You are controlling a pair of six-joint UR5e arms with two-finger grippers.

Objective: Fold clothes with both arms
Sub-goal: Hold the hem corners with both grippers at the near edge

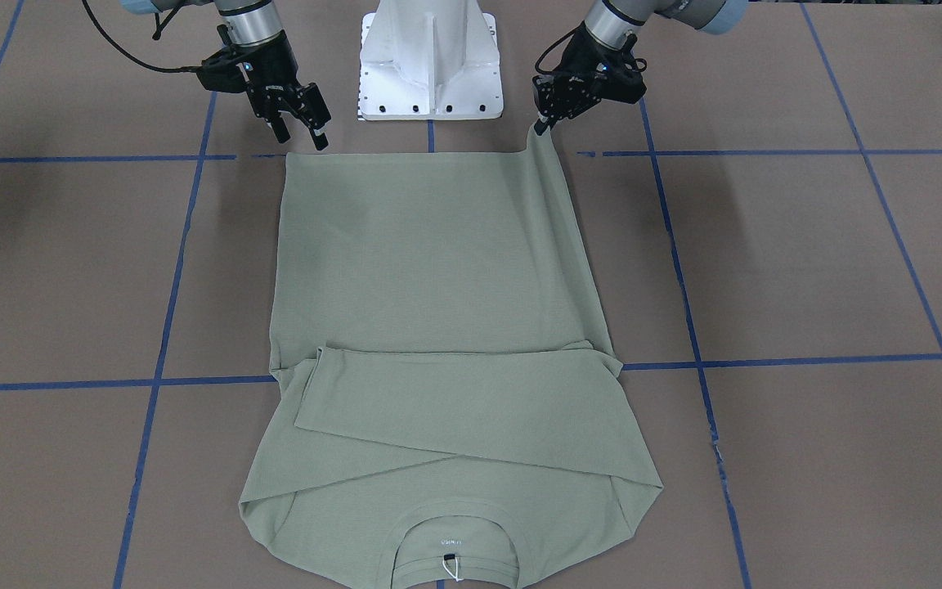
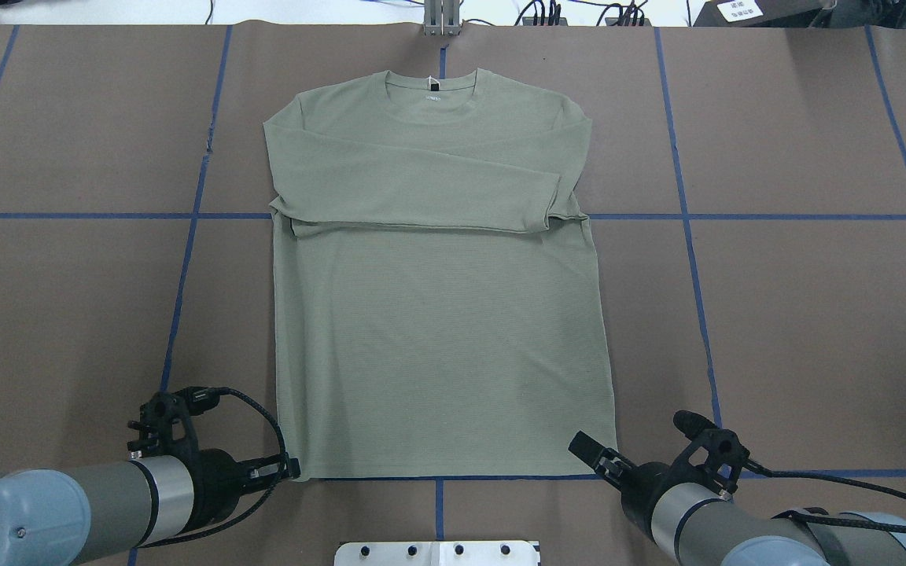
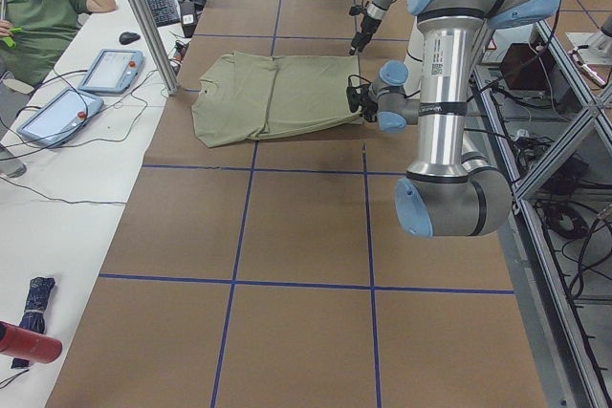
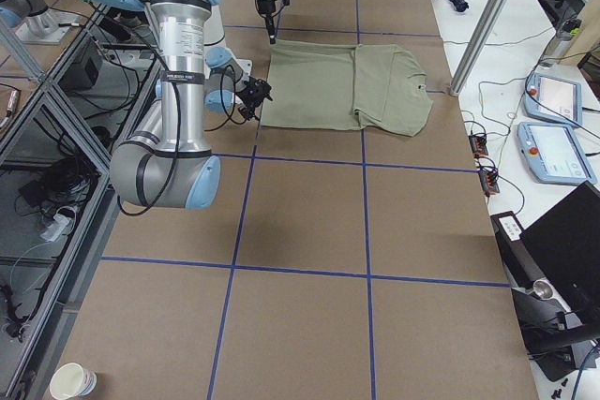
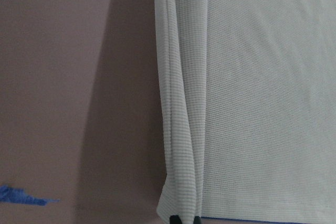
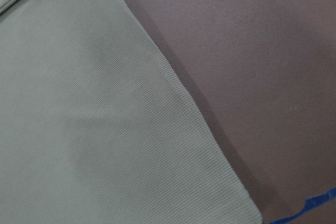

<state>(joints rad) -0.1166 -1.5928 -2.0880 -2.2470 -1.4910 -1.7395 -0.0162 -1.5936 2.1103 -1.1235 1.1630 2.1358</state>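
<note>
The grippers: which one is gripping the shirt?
The left gripper: it pinches a raised hem corner of the shirt, while the right gripper hangs open near the other corner.

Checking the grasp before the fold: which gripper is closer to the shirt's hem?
Left. The left gripper pinches one lifted hem corner of the shirt; the right gripper sits open just beside the other corner, gripping nothing.

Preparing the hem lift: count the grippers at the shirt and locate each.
2. The left gripper pinches a raised hem corner of the shirt. The right gripper hangs open just off the opposite hem corner, gripping nothing. None seems hidden.
</note>
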